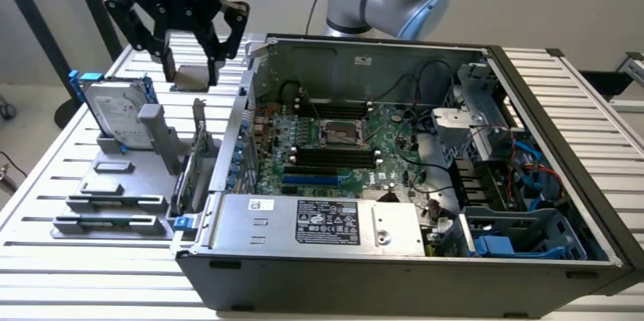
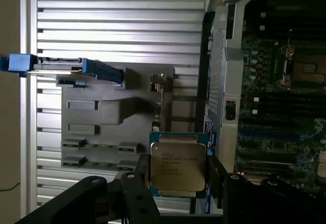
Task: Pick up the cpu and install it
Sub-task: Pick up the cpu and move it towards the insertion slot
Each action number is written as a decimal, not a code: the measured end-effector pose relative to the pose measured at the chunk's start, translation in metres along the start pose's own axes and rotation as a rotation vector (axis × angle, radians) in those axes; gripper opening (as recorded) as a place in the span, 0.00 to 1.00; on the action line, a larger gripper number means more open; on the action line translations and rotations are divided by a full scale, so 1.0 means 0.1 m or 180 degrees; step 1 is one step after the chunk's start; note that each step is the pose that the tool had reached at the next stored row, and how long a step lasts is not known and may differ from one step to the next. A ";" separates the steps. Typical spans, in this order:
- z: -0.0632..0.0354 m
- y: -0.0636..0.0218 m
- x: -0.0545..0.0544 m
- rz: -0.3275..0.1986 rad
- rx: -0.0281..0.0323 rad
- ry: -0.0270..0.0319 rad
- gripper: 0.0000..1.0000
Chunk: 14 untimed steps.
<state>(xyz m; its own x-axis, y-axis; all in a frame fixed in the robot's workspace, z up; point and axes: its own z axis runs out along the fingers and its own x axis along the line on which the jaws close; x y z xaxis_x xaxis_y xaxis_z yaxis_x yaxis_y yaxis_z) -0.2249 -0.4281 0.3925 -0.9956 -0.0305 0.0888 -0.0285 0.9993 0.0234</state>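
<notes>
Gripper (image 1: pixel 191 71): fingers set fairly wide and closed on two opposite edges of the cpu; hanging above the slatted table (image 1: pixel 60 276), outside the computer case (image 1: pixel 403 279).
Cpu (image 2: pixel 178 169): small square chip, silvery top facing the wrist camera, clamped between the two black fingers (image 2: pixel 216 175); raised clear of the grey parts fixture (image 1: pixel 111 204) and not yet over the motherboard (image 1: pixel 348 174).
Step in hand: judged to be the carry of the held chip toward the open cpu socket (image 1: pixel 342 134).
Doing it well: chip kept flat and square in the grip, no tilt; squeeze on the edges only, nothing pressing the underside; enough height kept to pass over the case's side wall (image 1: pixel 246 102); edges lined up with the socket frame while above it, not by sliding on it.
Nearby on the fixture: hard drive with blue brackets (image 1: pixel 116 114) standing upright close to the gripper; an upright expansion card (image 1: pixel 196 159) near the case wall.
In the way: the side wall between chip and socket; loose black cables (image 1: pixel 427 84) looping over the board on the socket's far side; memory slots (image 1: pixel 332 157) close beside the socket.
Elsewhere in the case: power supply (image 1: pixel 322 219) along the near edge, well apart from the socket.
</notes>
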 end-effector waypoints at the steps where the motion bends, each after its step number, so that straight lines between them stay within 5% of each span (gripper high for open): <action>1: -0.006 -0.001 -0.05 0.0000 0.0000 0.0000 0.55; 14: -0.061 -0.007 -0.63 0.0000 0.0000 0.0001 0.55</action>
<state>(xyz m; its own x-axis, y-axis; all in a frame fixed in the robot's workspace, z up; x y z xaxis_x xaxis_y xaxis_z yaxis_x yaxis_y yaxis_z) -0.1614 -0.4270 0.3930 -0.9955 -0.0305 0.0893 -0.0285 0.9993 0.0234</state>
